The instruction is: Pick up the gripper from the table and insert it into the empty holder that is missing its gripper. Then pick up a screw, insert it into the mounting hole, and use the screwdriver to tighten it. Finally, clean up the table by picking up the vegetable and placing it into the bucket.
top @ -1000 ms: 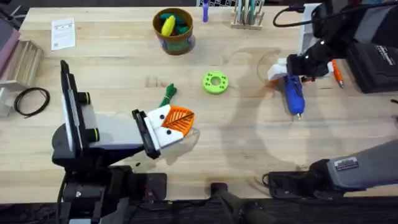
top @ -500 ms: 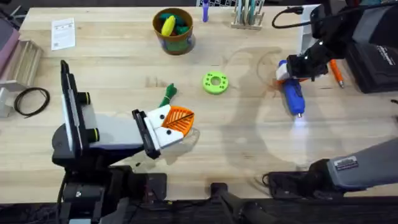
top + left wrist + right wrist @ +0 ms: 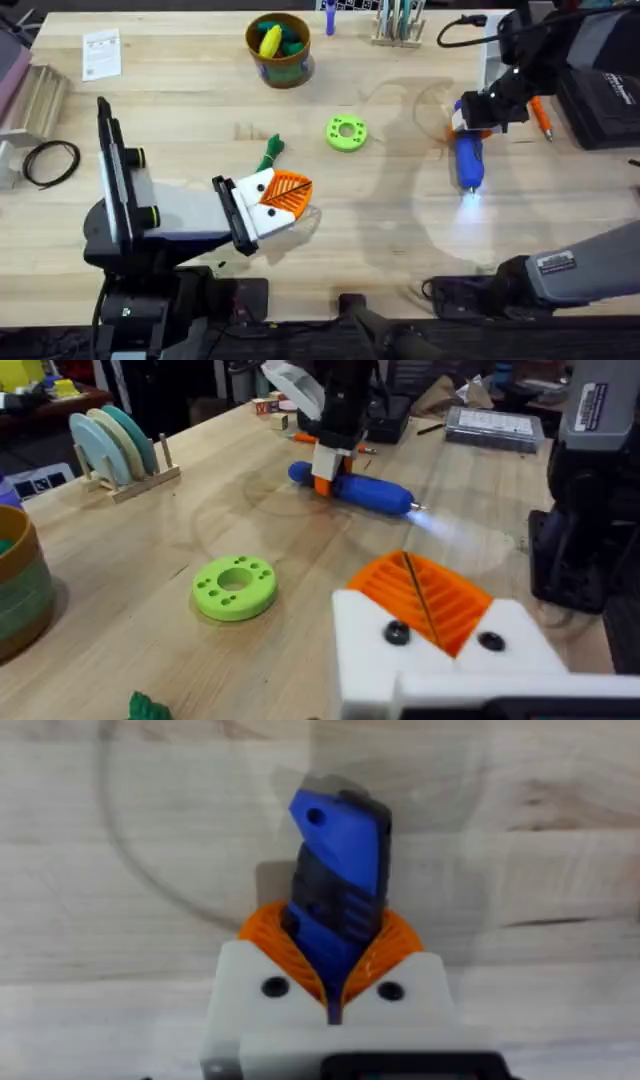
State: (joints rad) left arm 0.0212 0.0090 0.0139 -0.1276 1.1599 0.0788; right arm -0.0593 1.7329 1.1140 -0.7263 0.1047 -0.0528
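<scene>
My right gripper (image 3: 474,116) is shut on the blue screwdriver (image 3: 468,160), whose body rises between the orange pads (image 3: 385,945). Its tip points toward the table's near edge and casts a pale glow on the wood. My left gripper (image 3: 293,190) rests low over the middle-left of the table. Its two orange ribbed pads (image 3: 440,600) are pressed together in the white holders (image 3: 500,650), each with a dark screw head (image 3: 397,632). The dark-green vegetable (image 3: 272,152) lies just beyond the left gripper. The bucket (image 3: 281,66) stands at the far edge with yellow and green toys inside.
A bright-green disc (image 3: 346,132) lies between the two grippers. A thin orange pen-like tool (image 3: 541,118) and a black box sit at the far right. A rack with discs (image 3: 115,445) stands at the back. A black cable coil (image 3: 50,160) lies at the left.
The right gripper shifted slightly right with the screwdriver, swinging its tip to point straight at the near edge. A light came on at the tip. The left arm has not moved.
</scene>
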